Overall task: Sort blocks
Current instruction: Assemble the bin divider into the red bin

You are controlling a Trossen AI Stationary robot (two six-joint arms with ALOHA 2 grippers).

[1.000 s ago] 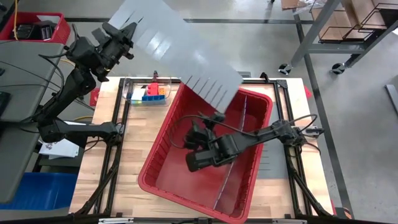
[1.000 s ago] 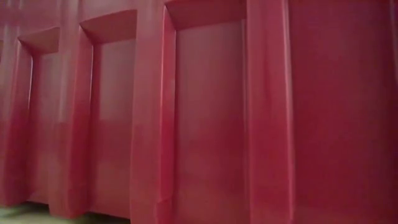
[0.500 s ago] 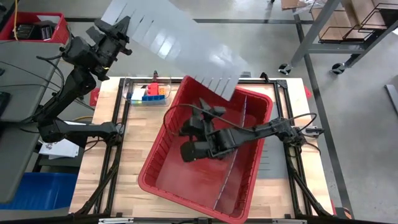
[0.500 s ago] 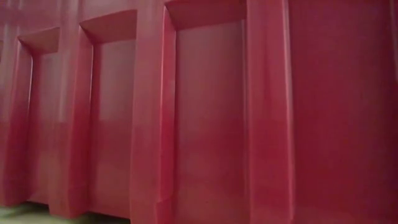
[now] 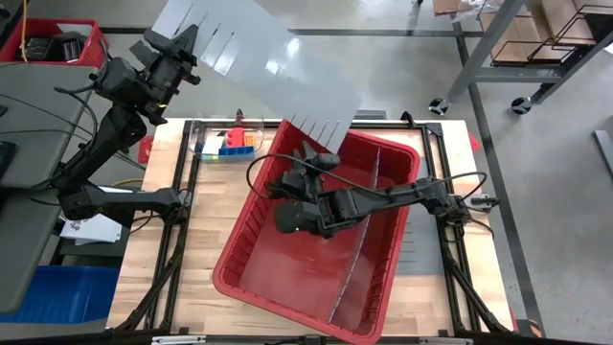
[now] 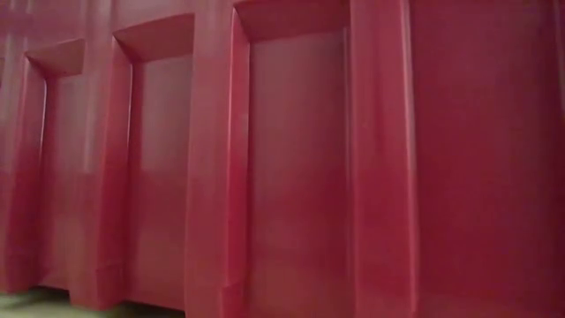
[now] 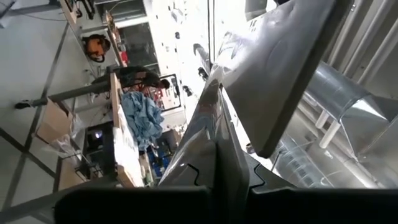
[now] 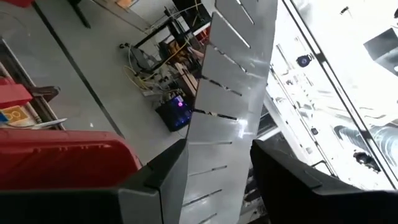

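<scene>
A long grey slotted divider sheet hangs in the air, slanting from beyond the table's far left corner to above the red bin's far rim. My left gripper is shut on its far-left end. My right gripper stands open over the bin, just under the sheet's slotted free end. In the right wrist view the sheet shows flat-faced between the two fingers. The blocks, blue, red, yellow and green, lie in a small clear tray at the table's far left, beside the bin. My left gripper pinches the sheet's far-left end between its two fingers, which lie on the sheet's two faces. They come from the table's left, about level. The sheet is lifted clear of everything and slopes away toward the bin. My right gripper: I cannot tell whether it touches the sheet.
The bin sits askew and covers most of the table; its ribbed red wall fills the low view. A grey divider stands lengthwise inside it. Bare wood shows to the bin's left. A metal rack stands beyond the far right.
My right gripper has moved over the bin toward the table's left and far edges, risen a little and rolled, coming under the sheet's free end. The sheet's free end has swung slightly toward the far left, while the end in my left gripper has shifted a little up and the same way.
</scene>
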